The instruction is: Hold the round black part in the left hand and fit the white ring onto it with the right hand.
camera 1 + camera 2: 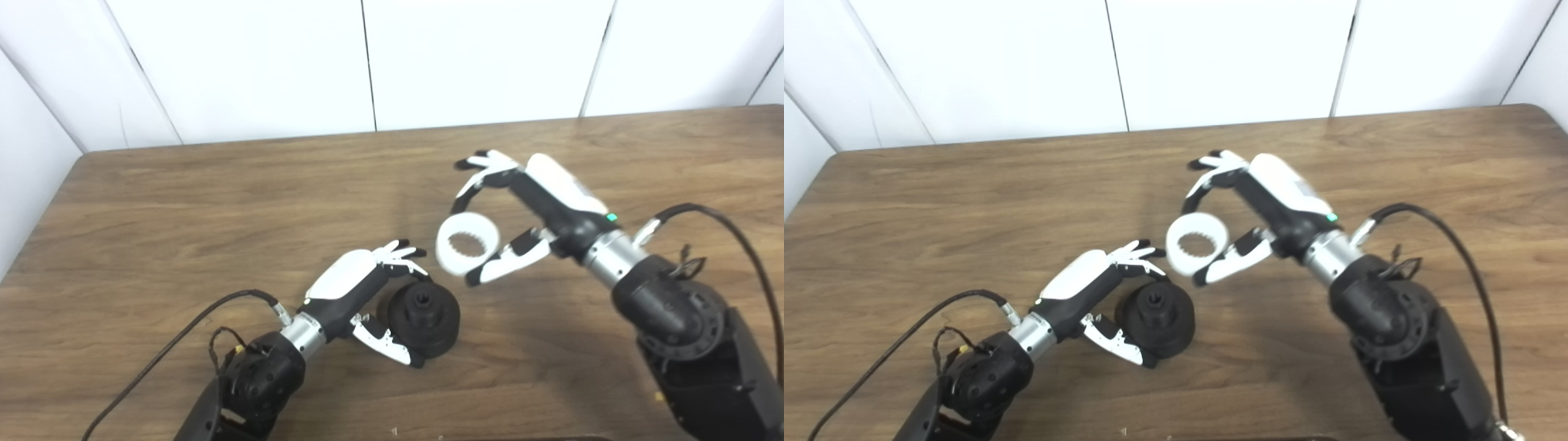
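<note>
- I see the L hand (367,294) low on the wood table (184,202), near the front edge, left of centre. Fingers curl over the far side of the round black part (424,317), thumb sits against its near side. So it's closed on the part.
- Black part rests on the tabletop w/ its centre socket facing up toward the cams. Can't tell if it's lifted at all.
- R hand (520,211) is up above the table, right of centre, palm toward the L hand. The white ring (467,244) sits pinched btwn its fingers on top and thumb (505,260) below.
- Ring is toothed on the inside, opening roughly toward the cams. It hangs above and just right of the black part, clearly apart from it, not on it.
- View diffs: R eye shows the table's right rear corner (1534,110) and more of the R forearm (1402,343). L eye shows more of the left wall panel (30,153) and cuts the table's right end. Otherwise same scene.
- No containers in either view.
- Around: black cables (729,226) loop off both wrists, white panel wall (478,55) behind the table.
- Obstruction: L fingers cover the far rim of the black part, and the thumb covers the near-left edge. Socket itself is visible.
</note>
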### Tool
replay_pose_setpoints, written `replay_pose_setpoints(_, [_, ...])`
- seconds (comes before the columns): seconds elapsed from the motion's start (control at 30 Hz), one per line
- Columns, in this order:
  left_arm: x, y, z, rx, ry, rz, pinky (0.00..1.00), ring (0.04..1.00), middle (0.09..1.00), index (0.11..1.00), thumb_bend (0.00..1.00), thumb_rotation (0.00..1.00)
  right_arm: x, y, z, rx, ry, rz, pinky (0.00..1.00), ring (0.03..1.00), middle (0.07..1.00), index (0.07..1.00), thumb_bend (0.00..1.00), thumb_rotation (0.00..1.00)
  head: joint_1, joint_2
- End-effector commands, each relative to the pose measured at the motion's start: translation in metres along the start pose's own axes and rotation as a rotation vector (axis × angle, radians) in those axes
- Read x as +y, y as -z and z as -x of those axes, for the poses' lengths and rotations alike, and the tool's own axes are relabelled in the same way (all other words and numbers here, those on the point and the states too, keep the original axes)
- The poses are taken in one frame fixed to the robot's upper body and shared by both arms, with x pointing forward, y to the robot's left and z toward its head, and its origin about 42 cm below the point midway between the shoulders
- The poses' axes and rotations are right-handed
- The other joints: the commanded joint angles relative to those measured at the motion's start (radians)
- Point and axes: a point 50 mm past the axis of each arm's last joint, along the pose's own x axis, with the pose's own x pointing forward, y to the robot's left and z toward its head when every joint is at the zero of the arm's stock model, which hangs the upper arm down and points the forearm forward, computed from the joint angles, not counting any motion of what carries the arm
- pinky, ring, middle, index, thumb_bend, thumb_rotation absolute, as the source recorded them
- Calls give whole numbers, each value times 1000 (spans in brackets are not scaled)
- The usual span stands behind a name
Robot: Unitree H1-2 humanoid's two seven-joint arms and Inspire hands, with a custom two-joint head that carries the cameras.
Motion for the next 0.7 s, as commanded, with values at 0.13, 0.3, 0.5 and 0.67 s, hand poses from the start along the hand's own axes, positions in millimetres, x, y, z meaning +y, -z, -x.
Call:
replay_pose_setpoints(0.13, [9, -2, -5, -16, -18, -37, 982, 1000, 929, 625, 883, 252, 1, -23, 0, -72, -3, 1, 967, 983, 894, 489, 525, 145, -2, 5])
replay_pose_setpoints(0.3, [9, -2, -6, -17, -18, -41, 975, 1000, 929, 627, 883, 258, 9, -26, 1, -81, -35, -8, 1000, 996, 896, 489, 525, 147, -1, 6])
replay_pose_setpoints(0.5, [9, -4, -7, -25, -22, -40, 967, 1000, 929, 632, 879, 256, 17, -25, 0, -84, -67, 6, 1000, 1000, 893, 490, 525, 149, 1, 10])
replay_pose_setpoints(0.67, [10, -5, -8, -25, -24, -43, 967, 1000, 928, 626, 881, 259, 21, -24, -1, -84, -89, 15, 1000, 1000, 893, 490, 525, 149, 2, 13])
